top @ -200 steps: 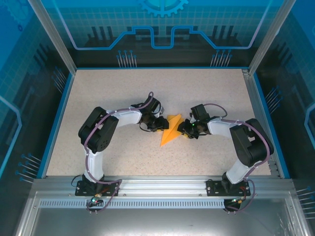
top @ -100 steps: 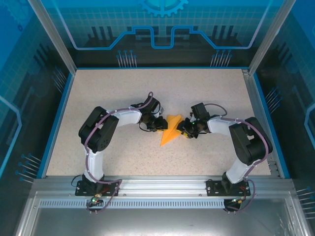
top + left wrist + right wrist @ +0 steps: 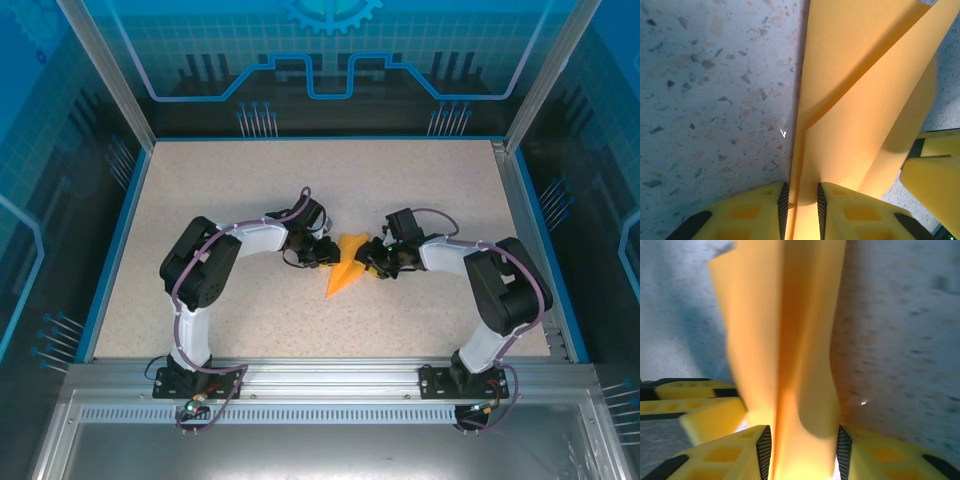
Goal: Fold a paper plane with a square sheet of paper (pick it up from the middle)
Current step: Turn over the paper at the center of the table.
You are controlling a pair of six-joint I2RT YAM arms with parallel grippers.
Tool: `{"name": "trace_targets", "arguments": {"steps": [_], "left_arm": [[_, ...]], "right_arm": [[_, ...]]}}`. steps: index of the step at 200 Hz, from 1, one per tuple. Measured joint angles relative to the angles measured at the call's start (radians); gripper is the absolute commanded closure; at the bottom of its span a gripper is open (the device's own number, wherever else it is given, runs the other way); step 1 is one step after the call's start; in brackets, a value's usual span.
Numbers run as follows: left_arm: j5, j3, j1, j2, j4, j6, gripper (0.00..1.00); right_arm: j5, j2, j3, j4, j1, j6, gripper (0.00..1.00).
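Note:
The paper plane [image 3: 344, 270] is a narrow bright-orange dart at mid-table, its sharp tip pointing to the near left. My left gripper [image 3: 330, 252] meets it from the left. In the left wrist view its jaws [image 3: 802, 197] are shut on the paper's folded layers [image 3: 865, 100]. My right gripper [image 3: 368, 262] comes in from the right. Its jaws [image 3: 800, 440] stand wider, open around a bulging fold of the paper [image 3: 790, 340] that brushes both pads. Each wrist view also catches the other gripper's yellow finger [image 3: 935, 172] [image 3: 700, 400].
The speckled beige tabletop [image 3: 250, 190] is bordered by a blue rim [image 3: 118, 240] and aluminium posts. Both arm bases are bolted to the near rail [image 3: 320, 375].
The right gripper has shifted slightly, with its jaws widening. The left jaws have narrowed onto the paper. The orange shape now looks slimmer from above.

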Motion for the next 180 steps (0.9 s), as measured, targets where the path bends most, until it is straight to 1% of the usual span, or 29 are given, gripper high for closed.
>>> {"name": "trace_targets", "arguments": {"steps": [29,74,118,149,180], "left_arm": [[0.015,-0.002,0.000,0.000,0.003,-0.009,0.76],[0.066,-0.032,0.018,0.000,0.048,-0.051,0.76],[0.130,-0.077,0.042,0.000,0.126,-0.103,0.76],[0.149,-0.096,0.049,-0.003,0.162,-0.125,0.76],[0.149,-0.109,0.050,-0.010,0.186,-0.142,0.75]], "right_arm": [[-0.005,0.000,-0.001,0.072,0.008,0.012,0.56],[-0.006,0.000,-0.006,0.100,0.010,0.019,0.55],[-0.008,0.013,-0.006,0.146,0.038,0.021,0.58],[-0.007,0.043,0.006,0.162,0.047,0.017,0.62],[-0.007,0.080,0.015,0.169,0.047,0.009,0.70]]}}
